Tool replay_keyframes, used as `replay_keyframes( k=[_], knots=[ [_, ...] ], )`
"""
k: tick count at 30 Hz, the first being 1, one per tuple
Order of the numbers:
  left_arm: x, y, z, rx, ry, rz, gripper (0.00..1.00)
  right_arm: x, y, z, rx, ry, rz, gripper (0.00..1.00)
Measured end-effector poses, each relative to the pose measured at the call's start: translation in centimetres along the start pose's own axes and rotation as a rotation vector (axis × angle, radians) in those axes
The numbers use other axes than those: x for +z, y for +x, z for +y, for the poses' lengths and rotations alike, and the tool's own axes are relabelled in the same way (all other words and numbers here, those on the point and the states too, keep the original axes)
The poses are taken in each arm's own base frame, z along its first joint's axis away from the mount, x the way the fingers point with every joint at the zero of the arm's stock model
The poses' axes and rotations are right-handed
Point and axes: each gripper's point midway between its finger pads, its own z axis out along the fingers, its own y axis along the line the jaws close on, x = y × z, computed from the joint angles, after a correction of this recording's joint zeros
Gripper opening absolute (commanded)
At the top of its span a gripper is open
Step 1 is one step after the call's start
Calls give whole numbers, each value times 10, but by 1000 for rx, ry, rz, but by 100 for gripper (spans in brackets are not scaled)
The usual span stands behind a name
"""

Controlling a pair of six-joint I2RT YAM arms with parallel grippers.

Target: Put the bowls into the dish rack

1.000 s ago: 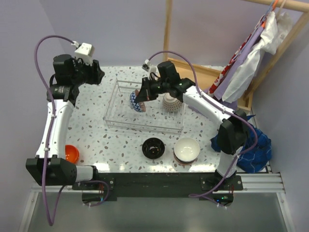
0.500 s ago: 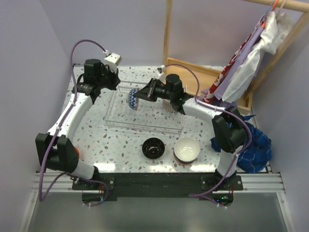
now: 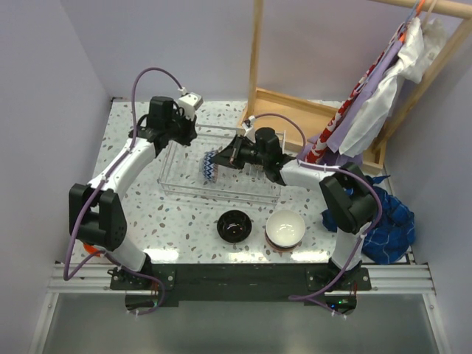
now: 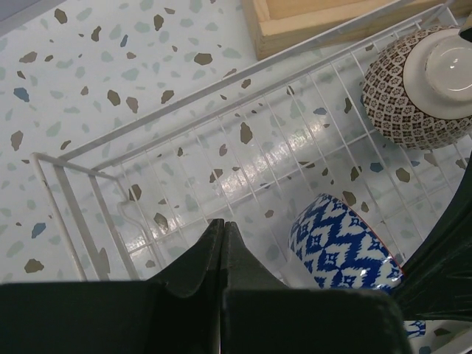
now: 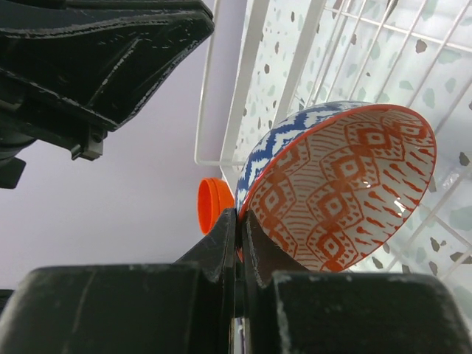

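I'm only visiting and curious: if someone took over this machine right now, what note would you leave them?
Left claw: shut, empty, above the dish rack.
Right claw: shut on the rim of the blue patterned bowl, tilted over the rack.
Done: brown patterned bowl upside down in the rack.
Left: set the blue one down; dark bowl, white bowl and orange bowl sit on the table outside the rack.

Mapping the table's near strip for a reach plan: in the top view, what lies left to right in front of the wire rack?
Plain orange round bowl (mostly hidden), dark glossy round bowl, white round bowl, crumpled blue cloth.
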Motion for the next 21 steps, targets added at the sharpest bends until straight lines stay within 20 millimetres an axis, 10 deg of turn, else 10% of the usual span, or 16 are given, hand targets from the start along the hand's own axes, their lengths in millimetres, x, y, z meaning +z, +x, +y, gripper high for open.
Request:
replay_keyframes(
  k=[14, 21],
  knots=[
    [8, 14, -7, 4, 16, 15, 0, -19, 16, -11, -153, 65, 90, 1],
    [11, 25, -14, 2, 34, 36, 0, -39, 21, -21, -219, 136, 166, 26]
  ],
)
